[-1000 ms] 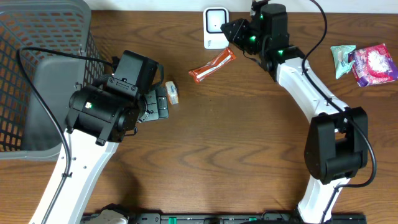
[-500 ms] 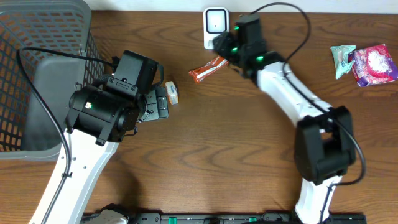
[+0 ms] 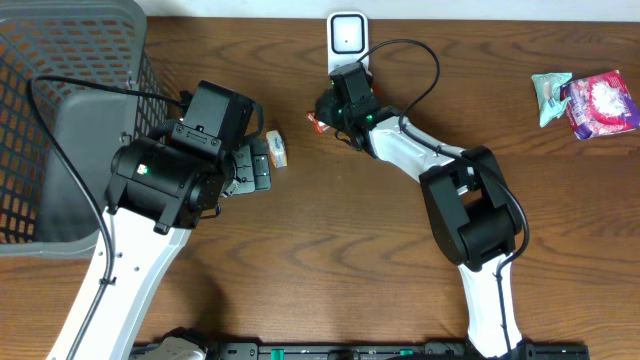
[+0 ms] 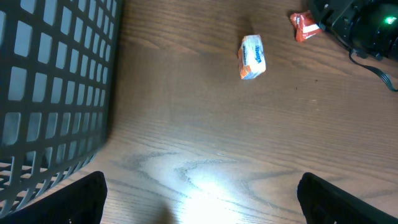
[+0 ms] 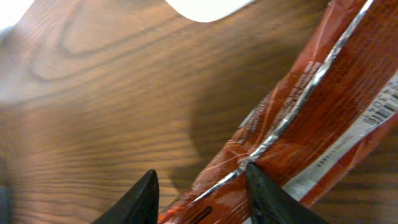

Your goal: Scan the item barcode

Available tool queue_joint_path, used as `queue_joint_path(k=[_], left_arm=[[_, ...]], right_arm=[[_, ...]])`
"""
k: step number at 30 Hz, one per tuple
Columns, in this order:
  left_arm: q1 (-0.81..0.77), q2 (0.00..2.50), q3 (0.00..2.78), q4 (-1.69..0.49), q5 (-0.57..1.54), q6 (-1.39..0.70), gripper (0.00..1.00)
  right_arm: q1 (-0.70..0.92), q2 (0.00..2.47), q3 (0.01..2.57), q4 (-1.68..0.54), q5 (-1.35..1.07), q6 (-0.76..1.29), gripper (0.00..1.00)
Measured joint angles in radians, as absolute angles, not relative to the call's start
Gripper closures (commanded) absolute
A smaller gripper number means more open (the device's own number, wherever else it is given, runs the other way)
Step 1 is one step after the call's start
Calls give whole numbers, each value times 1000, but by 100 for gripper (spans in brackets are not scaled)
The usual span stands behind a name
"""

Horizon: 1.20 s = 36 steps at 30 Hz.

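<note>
Overhead view: the right gripper hangs low over the red-orange foil snack wrapper, which lies on the brown wooden table just in front of the white upright barcode scanner. Only the wrapper's left end and a bit of its right end show past the black wrist.

In the right wrist view, the wrapper runs diagonally, with its silver seam and printed barcode facing up. Its lower end lies between the two dark fingertips, which stand partly apart. They do not pinch the foil yet.

The left gripper sits spread wide, holding nothing, near a small white packet on the table; they do not touch. A grey mesh plastic basket stands at the far left. A teal packet and a pink packet lie together at the far right, well apart from the arms.
</note>
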State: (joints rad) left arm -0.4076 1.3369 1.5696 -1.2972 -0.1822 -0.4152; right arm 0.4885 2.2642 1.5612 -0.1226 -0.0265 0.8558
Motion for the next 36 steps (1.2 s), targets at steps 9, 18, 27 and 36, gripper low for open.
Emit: queue_joint_path(k=[9,18,27,36], left_arm=[[-408,1337,1570,-1297,-182,-415,2],[-408,1337,1570,-1298,-182,-415,2],[-408,1337,1570,-1297,-182,-415,2],[-408,1337,1570,-1297,-182,-415,2]], right_arm=[[465,2197,1586,-512,49,822,62],[461,2059,1559,-766,202,699,29],[461,2050,1559,-804,332,727,29],[461,2173,1558,-804,412,730,41]])
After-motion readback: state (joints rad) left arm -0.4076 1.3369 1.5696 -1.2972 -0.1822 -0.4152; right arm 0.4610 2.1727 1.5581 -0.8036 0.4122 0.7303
